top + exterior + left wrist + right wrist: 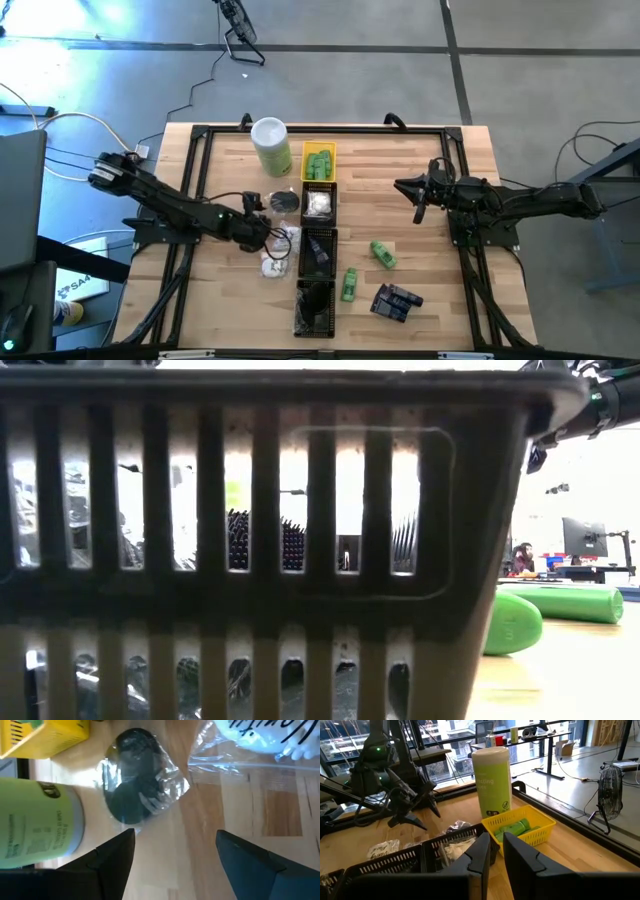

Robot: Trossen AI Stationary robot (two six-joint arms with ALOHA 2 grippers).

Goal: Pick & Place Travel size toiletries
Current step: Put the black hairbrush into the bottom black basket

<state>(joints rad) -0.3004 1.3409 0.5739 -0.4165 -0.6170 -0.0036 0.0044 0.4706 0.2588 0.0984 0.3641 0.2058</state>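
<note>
A black puck in clear wrap (137, 780) lies on the table just ahead of my left gripper (175, 850), which is open with nothing between its fingers. In the high view that gripper (265, 228) hovers between the puck (285, 200) and white wrapped pieces (275, 252). Two green bottles (383, 253) (349, 284) and dark blue packets (396, 301) lie on the table's right half. The yellow tray (318, 162) holds green bottles. A black tray (318, 203) holds a white piece. My right gripper (420, 200) waits shut above the table's right side.
The tall pale-green canister (271, 146) stands at the far side next to the yellow tray. Two more black trays (318, 250) (315, 305) continue the row toward the near edge. Bare wood lies right of the trays and at the far right.
</note>
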